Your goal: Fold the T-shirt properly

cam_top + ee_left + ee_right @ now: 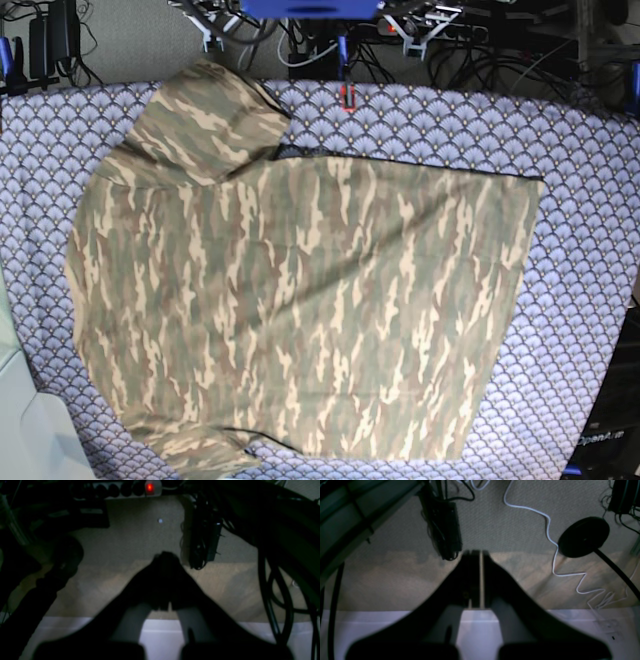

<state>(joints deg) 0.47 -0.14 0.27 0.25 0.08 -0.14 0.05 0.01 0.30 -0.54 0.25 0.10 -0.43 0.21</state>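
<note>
- The T-shirt (300, 310) is being shown spread nearly flat over most of the purple scallop-patterned tablecloth (590, 300), in the base view.
- Its cloth is being seen as camouflage streaks of olive green, tan, brown and cream, with shallow wrinkles across the body.
- One short sleeve is being seen lying toward the upper left; another is bunched at the lower edge.
- The left gripper (165, 556) is being held with jaws pressed together, empty, above a carpeted floor.
- The right gripper (477, 553) is being held narrowly closed, gripping nothing, near a white cable (552, 545).
</note>
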